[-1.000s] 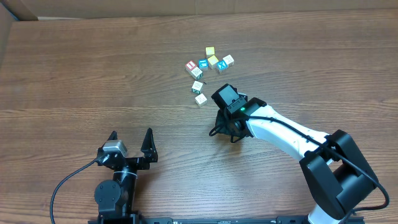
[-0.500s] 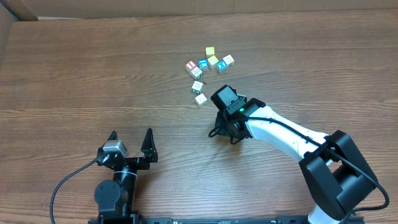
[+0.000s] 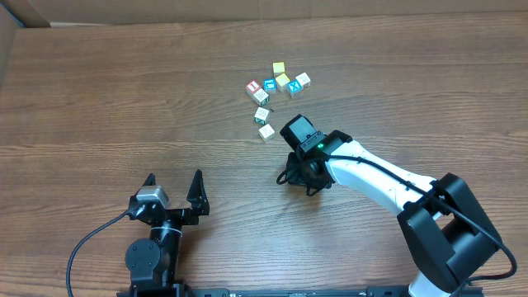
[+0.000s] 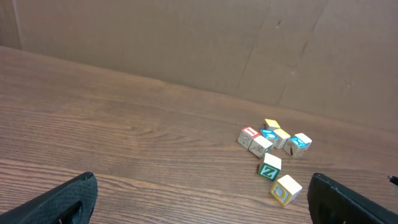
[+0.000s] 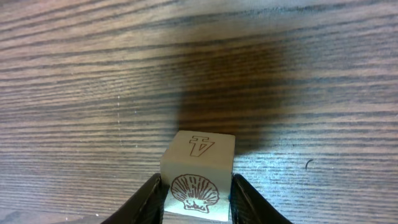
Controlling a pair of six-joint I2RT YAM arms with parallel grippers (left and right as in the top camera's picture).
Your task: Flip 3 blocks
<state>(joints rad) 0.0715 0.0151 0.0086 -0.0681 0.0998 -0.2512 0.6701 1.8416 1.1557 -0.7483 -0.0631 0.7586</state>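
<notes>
Wooden block in hand: pale cube (image 5: pixel 198 171), shell drawing on the face toward the wrist camera, a letter-like mark on its upper face.
Right end effector (image 3: pixel 304 172): narrowed onto the pale cube, fingers (image 5: pixel 149 200) pressing its two side faces.
Position: near-right of the cluster of cubes (image 3: pixel 283 81), apart from it, over bare bench (image 3: pixel 124 99). The arm hides the cube in the overhead view.
Contact with bench: cannot tell, the underside is out of view. A shadow lies just ahead of the cube.
Left end effector (image 3: pixel 172 183): jaws wide, empty, well to the near-left of the cluster.
Step in hand (judgement): turn this cube so a different face ends up on top.
Technique: keep the squeeze centred on the side faces. Roll the wrist a full quarter turn or more, set a flat face square on the bench, then release.
Risk: the cube is small and smooth, so an off-centre pinch could let it twist or pop out. Releasing on an edge could let it tip back.
Clearance: set it down on this side, away from the cluster, to avoid nudging neighbours.
</notes>
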